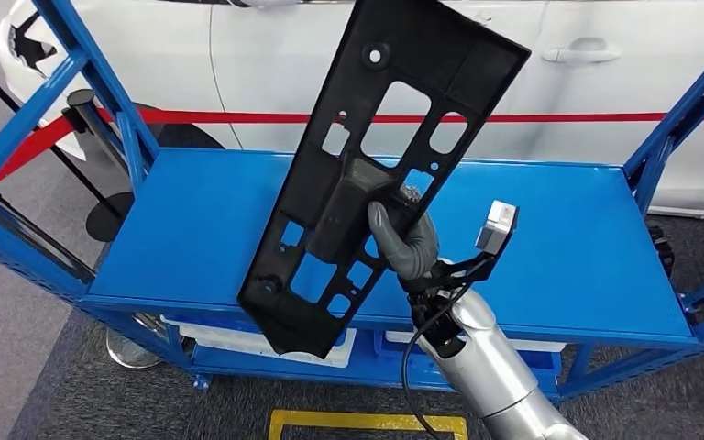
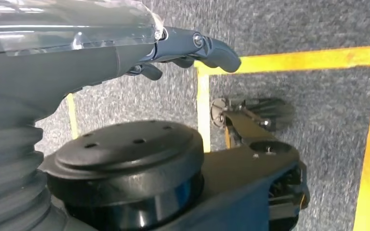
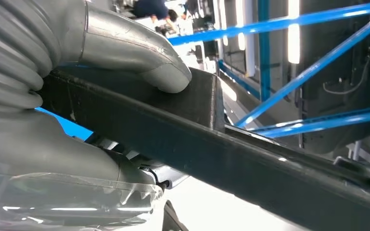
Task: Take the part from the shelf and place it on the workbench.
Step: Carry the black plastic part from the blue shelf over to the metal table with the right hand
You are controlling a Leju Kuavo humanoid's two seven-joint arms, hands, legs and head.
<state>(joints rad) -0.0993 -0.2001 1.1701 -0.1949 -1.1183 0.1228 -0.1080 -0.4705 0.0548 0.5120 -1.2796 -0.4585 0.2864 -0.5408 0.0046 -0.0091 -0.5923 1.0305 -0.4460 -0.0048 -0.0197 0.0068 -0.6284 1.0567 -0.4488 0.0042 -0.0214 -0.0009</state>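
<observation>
Gripping black part point(image 1: 367, 174), right hand point(image 1: 405, 240); fingers mostly hidden behind panel. Left hand point(image 2: 192, 48) empty, fingers loosely apart.

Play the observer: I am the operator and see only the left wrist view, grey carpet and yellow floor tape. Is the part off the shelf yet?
Observer: Yes. In the head view the right hand holds the long black panel tilted above the blue shelf top.
Operator: How firm is that hold?
Observer: The right wrist view shows the thumb pressed on a raised block of the panel, with the rest of the hand under it.
Operator: What stands behind the shelf?
Observer: A white car with a red band stretched in front of it.
</observation>
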